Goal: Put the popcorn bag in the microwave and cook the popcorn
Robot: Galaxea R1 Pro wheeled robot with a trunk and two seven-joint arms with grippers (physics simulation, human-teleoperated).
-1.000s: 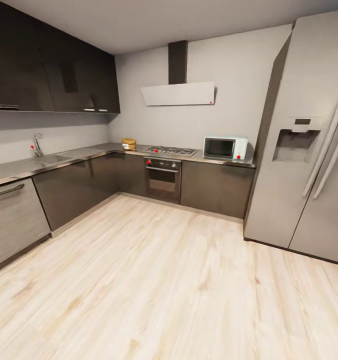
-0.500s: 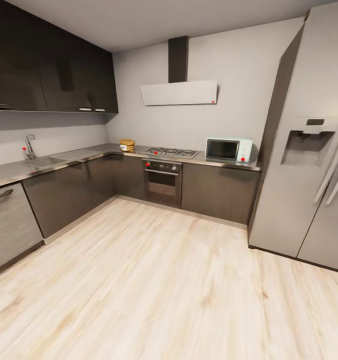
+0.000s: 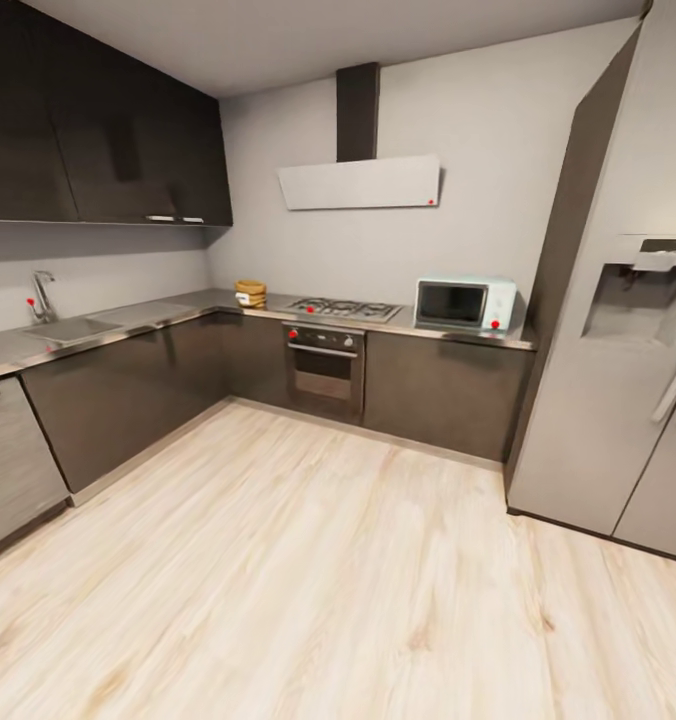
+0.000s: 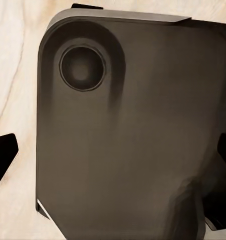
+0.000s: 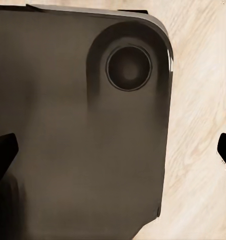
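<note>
The popcorn bag (image 3: pixel 249 293), a small tan sack with a white label, stands on the grey countertop (image 3: pixel 178 306) near its far corner, left of the gas hob. The pale mint-blue microwave (image 3: pixel 465 304), door shut, sits on the same worktop at its right end beside the fridge. Both are far off across the wooden floor. In the left wrist view my left gripper (image 4: pixel 113 155) is open, its dark fingertips (image 4: pixel 2 160) at the picture's edges over the robot's dark base. In the right wrist view my right gripper (image 5: pixel 113 150) is open likewise, holding nothing.
A tall steel fridge (image 3: pixel 628 330) stands at the right. The built-in oven (image 3: pixel 324 362) sits under the gas hob (image 3: pixel 343 308); a sink with a tap (image 3: pixel 43 300) is at the left. A white hood (image 3: pixel 360 183) hangs above. Light wooden floor (image 3: pixel 308 560) stretches between me and the cabinets.
The whole head view has shifted: the cabinets and fridge spread outward and grow slightly, so the camera has moved closer to the kitchen. Nothing on the worktop has moved.
</note>
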